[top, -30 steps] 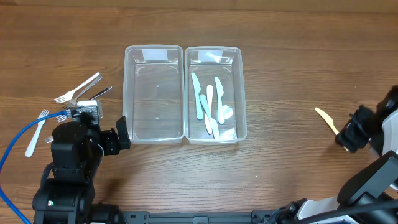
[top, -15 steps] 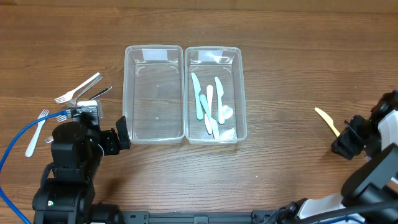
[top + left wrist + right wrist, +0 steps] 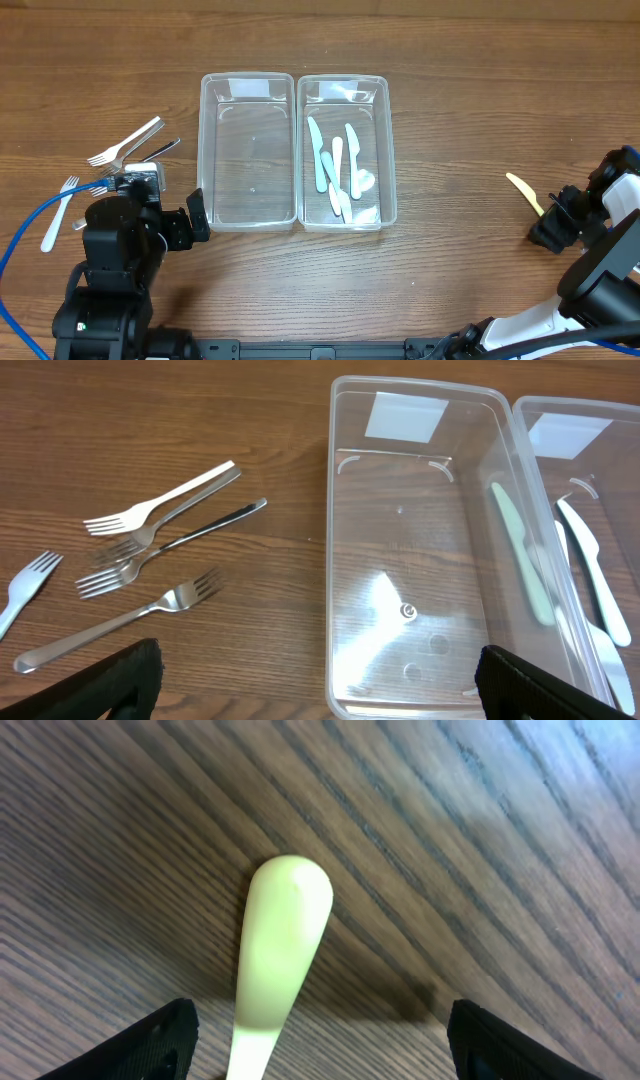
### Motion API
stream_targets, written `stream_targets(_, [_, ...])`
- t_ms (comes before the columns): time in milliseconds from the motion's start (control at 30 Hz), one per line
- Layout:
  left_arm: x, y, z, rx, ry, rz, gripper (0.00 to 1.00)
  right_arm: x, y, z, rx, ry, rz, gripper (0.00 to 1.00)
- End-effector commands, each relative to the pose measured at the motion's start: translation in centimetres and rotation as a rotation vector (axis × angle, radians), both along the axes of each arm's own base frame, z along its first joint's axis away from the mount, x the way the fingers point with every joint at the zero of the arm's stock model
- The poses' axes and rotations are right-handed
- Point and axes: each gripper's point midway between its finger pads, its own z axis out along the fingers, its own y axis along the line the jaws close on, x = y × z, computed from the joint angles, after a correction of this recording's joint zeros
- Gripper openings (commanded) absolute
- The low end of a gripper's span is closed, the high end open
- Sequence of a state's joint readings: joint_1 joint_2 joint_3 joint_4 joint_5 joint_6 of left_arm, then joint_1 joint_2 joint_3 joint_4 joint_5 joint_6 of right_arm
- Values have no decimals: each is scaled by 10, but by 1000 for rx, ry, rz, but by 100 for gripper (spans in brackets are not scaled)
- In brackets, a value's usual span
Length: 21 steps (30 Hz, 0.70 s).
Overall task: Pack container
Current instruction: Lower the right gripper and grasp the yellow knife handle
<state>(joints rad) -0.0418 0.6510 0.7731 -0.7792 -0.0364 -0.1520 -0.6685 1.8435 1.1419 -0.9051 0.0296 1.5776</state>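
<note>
Two clear containers [image 3: 250, 160] sit side by side at table centre. The right-hand one [image 3: 388, 150] holds several pale plastic knives [image 3: 335, 170]. Yellow plastic knife [image 3: 524, 192] lies on the table well to the right. Right gripper [image 3: 553, 232] is over its rounded end [image 3: 280, 940], jaws spread, grasping nothing. Left gripper [image 3: 318, 678] is released near the forks [image 3: 125, 150].

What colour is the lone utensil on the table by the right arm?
The utensil is pale yellow, clearest in the right wrist view.
</note>
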Motion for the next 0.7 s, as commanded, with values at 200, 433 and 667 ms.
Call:
stream_targets(200, [1, -7, 11, -29, -26, -26, 100, -15, 5, -24, 49, 91, -31, 82])
stream_targets(433, [0, -8, 11, -32, -23, -29, 100, -26, 21, -44, 142, 156, -18, 83])
stream_targets(667, [0, -8, 11, -31, -23, -29, 100, -25, 20, -44, 140, 148, 4, 87])
